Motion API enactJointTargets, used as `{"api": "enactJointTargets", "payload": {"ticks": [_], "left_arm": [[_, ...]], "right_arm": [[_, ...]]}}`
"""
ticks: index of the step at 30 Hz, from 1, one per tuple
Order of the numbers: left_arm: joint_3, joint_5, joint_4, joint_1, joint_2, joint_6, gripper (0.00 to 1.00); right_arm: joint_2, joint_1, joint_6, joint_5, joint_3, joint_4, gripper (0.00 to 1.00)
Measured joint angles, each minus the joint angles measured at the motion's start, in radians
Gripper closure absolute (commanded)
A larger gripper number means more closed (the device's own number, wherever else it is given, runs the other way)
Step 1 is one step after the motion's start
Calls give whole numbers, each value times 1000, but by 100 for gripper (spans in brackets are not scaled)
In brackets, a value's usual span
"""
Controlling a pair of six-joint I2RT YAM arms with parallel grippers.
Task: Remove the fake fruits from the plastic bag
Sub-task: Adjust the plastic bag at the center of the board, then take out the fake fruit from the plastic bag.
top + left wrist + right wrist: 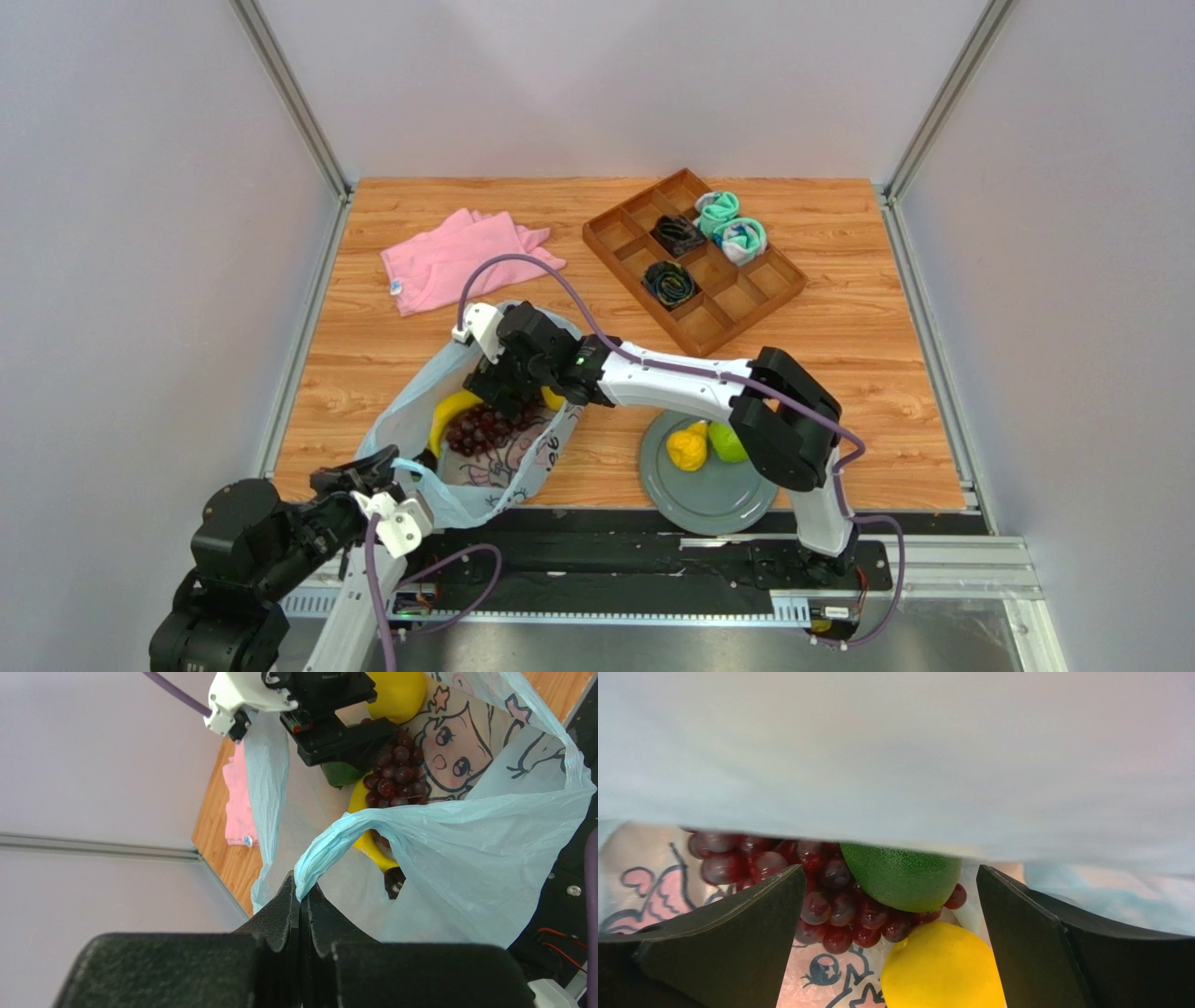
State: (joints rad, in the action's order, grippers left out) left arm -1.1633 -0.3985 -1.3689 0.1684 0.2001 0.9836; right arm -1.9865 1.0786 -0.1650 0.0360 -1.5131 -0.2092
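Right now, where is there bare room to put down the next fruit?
The near half of the grey plate is bare, in front of the lemon and apple. Bare wood lies between pink cloth and wooden tray. The plastic bag is crowded.

Pink cloth (456, 259), wooden divided tray (769, 284) and grey plate (730, 493) on a wooden table (870, 350).
The pink cloth lies crumpled at far left; the wooden divided tray, far right, holds two teal rolled socks (730, 224) and two black rolled socks (678, 234); the grey plate sits near the front edge.

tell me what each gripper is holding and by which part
Left gripper pinches the plastic bag by one loop handle. Right gripper is open inside the bag, holding nothing.
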Motion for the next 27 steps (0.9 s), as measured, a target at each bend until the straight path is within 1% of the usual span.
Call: {"api": "enactJointTargets", "payload": {"ticks": [6,7,8,10,11,14,15,17,21,24,27], "left_arm": [[-1,-41,1,0,62,22,100],[-1,-45,2,0,68,27,100],[-1,-48,2,0,70,30,100],[-2,-54,1,0,71,35,100],[-3,-57,1,0,71,36,100],[-3,-63,1,0,71,33,100],[-2,-65,2,0,72,29,100],[7,-71,4,0,72,17,100],[67,-93,9,0,74,-25,100],[121,-102,37,0,83,-72,100],[153,-111,115,0,113,-149,100]], "right_arm": [[-90,3,-10,30,-64,-2,0],[-107,3,-14,31,-81,-1,3],[-126,3,-19,32,-101,0,13],[-159,3,-39,29,-132,5,23],[-172,3,-52,25,-142,5,33],[-187,0,-94,0,-159,-16,45],[-187,-3,-104,-15,-166,-28,47],[-179,-7,-122,-44,-175,-50,51],[-105,-13,-142,-133,-177,-142,52],[14,-21,-154,-243,-177,-222,53],[149,-35,-171,-357,-177,-282,53]]}}
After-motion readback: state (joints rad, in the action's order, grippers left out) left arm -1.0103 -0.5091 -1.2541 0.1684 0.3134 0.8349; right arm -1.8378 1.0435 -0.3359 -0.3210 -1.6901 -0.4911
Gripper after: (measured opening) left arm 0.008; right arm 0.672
